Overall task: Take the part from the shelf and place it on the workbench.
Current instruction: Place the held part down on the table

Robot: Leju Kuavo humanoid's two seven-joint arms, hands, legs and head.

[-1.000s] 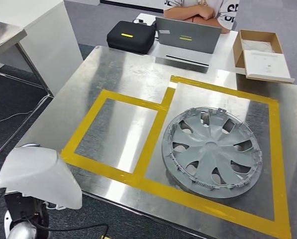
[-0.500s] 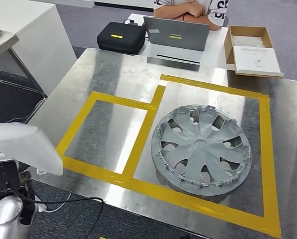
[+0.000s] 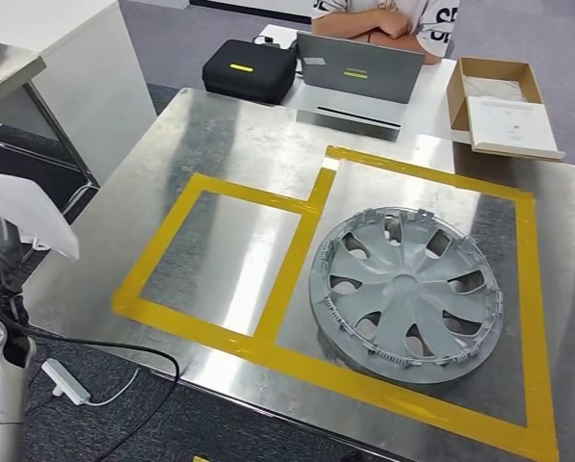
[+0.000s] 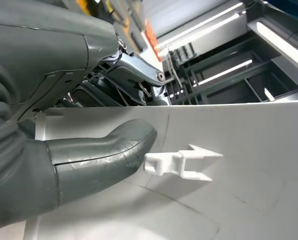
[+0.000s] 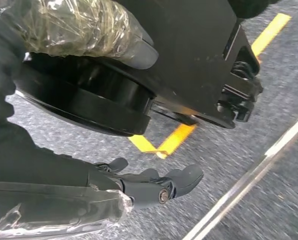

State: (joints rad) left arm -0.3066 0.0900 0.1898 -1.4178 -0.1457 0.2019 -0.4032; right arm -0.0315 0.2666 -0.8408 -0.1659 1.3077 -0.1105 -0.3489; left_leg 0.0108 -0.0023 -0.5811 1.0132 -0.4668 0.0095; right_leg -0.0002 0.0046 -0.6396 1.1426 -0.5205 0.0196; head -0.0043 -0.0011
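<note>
Beside the workbench (image 3: 219, 135), left hand (image 4: 83, 125) clasping the white part (image 3: 30, 210).

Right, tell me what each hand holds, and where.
Left hand holds the white part, thumb pressed on its flat surface beside a clip. Right hand holds nothing.

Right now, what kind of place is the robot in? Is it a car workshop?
Probably a workshop or robot test lab. A steel workbench has yellow tape boxes, a grey wheel cover lies in one, and a laptop sits on the desk behind.
</note>
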